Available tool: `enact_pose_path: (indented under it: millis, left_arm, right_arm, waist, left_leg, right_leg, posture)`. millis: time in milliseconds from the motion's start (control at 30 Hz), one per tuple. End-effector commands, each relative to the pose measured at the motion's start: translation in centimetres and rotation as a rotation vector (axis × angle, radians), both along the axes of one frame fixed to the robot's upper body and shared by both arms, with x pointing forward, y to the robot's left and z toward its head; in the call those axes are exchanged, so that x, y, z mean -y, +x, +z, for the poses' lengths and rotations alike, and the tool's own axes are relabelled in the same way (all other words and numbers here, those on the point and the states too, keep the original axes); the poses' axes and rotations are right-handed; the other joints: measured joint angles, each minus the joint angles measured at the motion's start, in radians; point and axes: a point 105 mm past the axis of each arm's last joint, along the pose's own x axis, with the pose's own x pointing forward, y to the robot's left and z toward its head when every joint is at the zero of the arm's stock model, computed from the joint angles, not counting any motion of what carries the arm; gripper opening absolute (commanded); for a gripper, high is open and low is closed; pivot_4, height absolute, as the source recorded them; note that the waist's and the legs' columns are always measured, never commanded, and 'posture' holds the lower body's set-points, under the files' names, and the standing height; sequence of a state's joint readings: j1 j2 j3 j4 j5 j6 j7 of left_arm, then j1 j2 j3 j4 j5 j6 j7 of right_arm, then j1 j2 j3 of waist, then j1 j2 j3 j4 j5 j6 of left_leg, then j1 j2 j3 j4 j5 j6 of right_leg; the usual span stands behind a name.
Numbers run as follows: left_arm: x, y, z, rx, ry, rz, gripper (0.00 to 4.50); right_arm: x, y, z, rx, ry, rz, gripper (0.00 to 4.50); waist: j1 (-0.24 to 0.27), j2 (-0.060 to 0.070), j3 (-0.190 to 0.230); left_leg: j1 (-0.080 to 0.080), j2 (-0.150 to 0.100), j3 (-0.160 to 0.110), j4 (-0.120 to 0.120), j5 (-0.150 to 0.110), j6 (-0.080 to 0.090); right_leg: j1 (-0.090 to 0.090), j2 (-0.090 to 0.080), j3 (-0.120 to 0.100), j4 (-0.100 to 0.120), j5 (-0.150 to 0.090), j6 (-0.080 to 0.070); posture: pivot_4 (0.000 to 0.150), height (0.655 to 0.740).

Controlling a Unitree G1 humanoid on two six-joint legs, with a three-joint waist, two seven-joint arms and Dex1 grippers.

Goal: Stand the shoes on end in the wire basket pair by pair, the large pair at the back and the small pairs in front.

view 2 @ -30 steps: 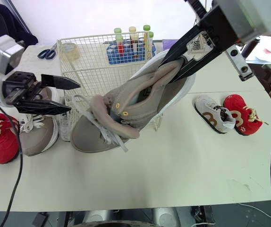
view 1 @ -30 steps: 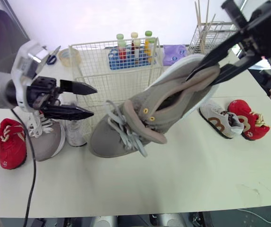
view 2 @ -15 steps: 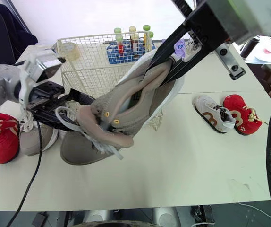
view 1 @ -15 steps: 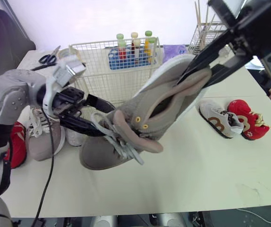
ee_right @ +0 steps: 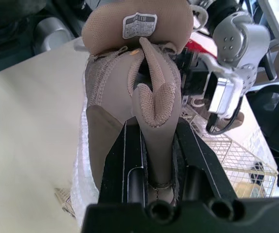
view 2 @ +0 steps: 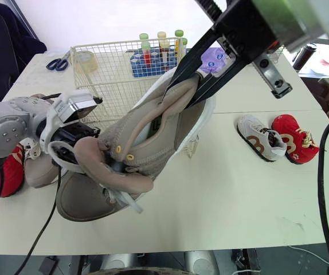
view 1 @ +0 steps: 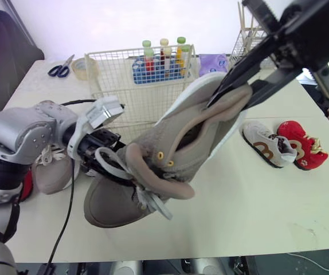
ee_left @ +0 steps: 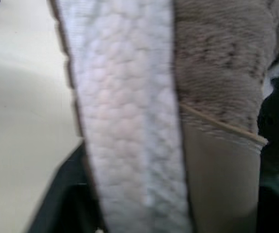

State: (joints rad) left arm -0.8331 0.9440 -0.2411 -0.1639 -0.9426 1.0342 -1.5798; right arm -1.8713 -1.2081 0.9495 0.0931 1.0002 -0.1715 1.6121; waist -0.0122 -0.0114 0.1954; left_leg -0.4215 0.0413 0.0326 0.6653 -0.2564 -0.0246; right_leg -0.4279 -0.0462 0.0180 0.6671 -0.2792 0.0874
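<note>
The right claw is clamped on the heel collar of the big grey shoe, which slants toe-down above the worktop, just in front of the basket. The left claw is at its laced forefoot; whether it grips cannot be told. The suede upper looks soft and floppy, so the stiffer sole and heel should give a firmer hold.

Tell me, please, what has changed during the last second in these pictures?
The left gripper moved in from open air to the laced forefoot of the large grey shoe, whose toe shifted toward the robot's left and nearer. The right gripper still clamps the heel collar. The wire basket and small shoes stayed put.
</note>
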Motion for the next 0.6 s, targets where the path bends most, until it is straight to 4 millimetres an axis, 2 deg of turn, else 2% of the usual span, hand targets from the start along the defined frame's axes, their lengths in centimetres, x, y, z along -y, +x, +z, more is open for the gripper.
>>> enact_pose_path:
  millis: [33, 67, 133, 200, 267, 333, 400, 500, 600]
  left_arm:
    - [0.2, -0.8, 1.0, 0.066, -0.048, -0.031, 1.32]
    - [0.3, -0.8, 0.9, 0.081, -0.056, -0.020, 1.13]
    - [0.5, -0.9, 0.7, 0.105, -0.080, 0.012, 1.06]
    - [0.7, -0.8, 0.5, 0.138, -0.121, 0.081, 1.06]
    - [1.1, -0.7, 0.3, 0.179, -0.180, 0.175, 1.06]
    - [1.3, -0.5, 0.6, 0.198, -0.231, 0.239, 1.06]
    - [1.5, -0.2, 1.1, 0.218, -0.270, 0.292, 1.06]
    - [1.6, 0.1, 1.8, 0.234, -0.318, 0.339, 1.06]
    - [1.9, 0.5, 2.1, 0.238, -0.355, 0.381, 1.06]
  right_arm:
    - [1.0, -0.5, 2.1, 0.057, 0.082, -0.031, 1.96]
    - [1.4, -0.3, 2.3, 0.046, 0.099, -0.058, 2.49]
    - [2.7, 0.4, 2.8, 0.013, 0.145, -0.148, 3.49]
    - [5.2, 1.6, 3.4, -0.067, 0.235, -0.317, 4.45]
    - [8.9, 3.6, 4.0, -0.190, 0.481, -0.573, 4.45]
    - [11.1, 4.5, 4.0, -0.310, 0.674, -0.707, 4.45]
    - [12.5, 4.9, 3.0, -0.556, 0.857, -0.762, 4.45]
    - [13.2, 5.2, -0.3, -0.907, 1.007, -0.768, 4.45]
    - [12.2, 5.0, -3.6, -1.195, 1.098, -0.690, 4.45]
  waist:
    - [0.000, 0.000, 0.000]
    - [0.000, 0.000, 0.000]
    - [0.002, 0.000, 0.000]
    - [0.003, -0.001, -0.001]
    - [0.009, -0.004, -0.002]
    - [0.018, -0.003, -0.002]
    - [0.023, -0.004, -0.002]
    - [0.022, -0.003, -0.003]
    - [0.021, -0.003, -0.004]
  left_leg:
    - [0.000, 0.000, 0.000, 0.000, 0.000, 0.000]
    - [0.000, 0.000, 0.000, 0.000, 0.000, 0.000]
    - [0.000, 0.000, 0.000, 0.000, 0.000, 0.000]
    - [-0.001, 0.000, -0.001, 0.001, 0.000, 0.000]
    - [-0.002, -0.001, -0.002, 0.002, 0.000, 0.000]
    - [-0.002, 0.001, -0.004, 0.002, 0.000, 0.000]
    - [-0.003, -0.001, -0.003, 0.002, 0.001, -0.001]
    - [-0.001, -0.002, -0.004, 0.002, 0.001, -0.001]
    - [0.001, -0.001, -0.004, 0.001, 0.001, -0.001]
  right_leg:
    - [0.000, 0.000, 0.000, 0.000, 0.000, 0.000]
    - [0.000, 0.000, 0.000, 0.000, 0.000, 0.000]
    - [0.000, 0.000, 0.000, 0.000, 0.000, 0.000]
    - [0.001, 0.000, 0.000, 0.000, 0.000, 0.000]
    - [0.001, -0.001, 0.000, -0.001, 0.000, 0.000]
    - [0.002, -0.002, 0.001, -0.002, 0.000, 0.000]
    - [0.001, -0.003, 0.003, -0.001, 0.000, 0.000]
    - [0.003, -0.001, 0.002, 0.000, 0.000, 0.000]
    - [0.006, 0.001, 0.003, 0.000, 0.001, 0.001]
  posture:
    - [0.150, 0.7400]
    - [0.150, 0.7400]
    - [0.150, 0.7400]
    - [0.150, 0.7400]
    - [0.150, 0.7400]
    - [0.150, 0.7400]
    - [0.150, 0.7400]
    - [0.150, 0.7400]
    - [0.150, 0.7400]
